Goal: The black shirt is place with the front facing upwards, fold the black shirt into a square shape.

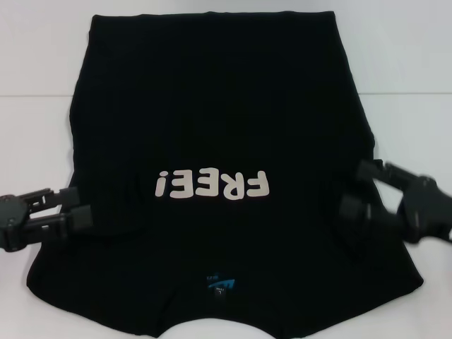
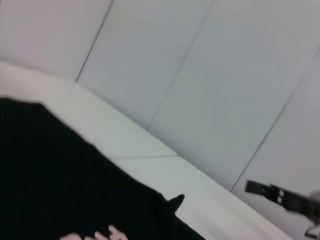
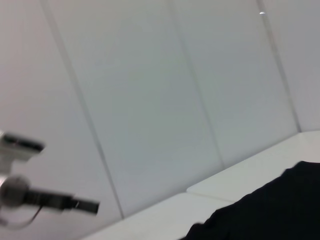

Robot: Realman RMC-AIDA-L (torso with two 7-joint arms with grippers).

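Note:
The black shirt point(image 1: 219, 120) lies flat on the white table point(image 1: 409, 85), front up, its cream "FREE!" lettering point(image 1: 212, 185) upside down to me. The blue neck label point(image 1: 220, 284) is at the near edge. At the shirt's left edge my left gripper point(image 1: 81, 205) is level with the lettering, its two fingers apart. At the right edge my right gripper point(image 1: 357, 189) reaches over the cloth with its fingers spread. The left wrist view shows the shirt point(image 2: 60, 175) and, farther off, the right gripper point(image 2: 280, 195). The right wrist view shows a shirt corner point(image 3: 270, 210).
White table seams point(image 1: 402, 92) run behind the shirt, and pale wall panels point(image 3: 150, 100) stand beyond the table. The table shows bare on both sides of the shirt. The left arm point(image 3: 50, 200) appears far off in the right wrist view.

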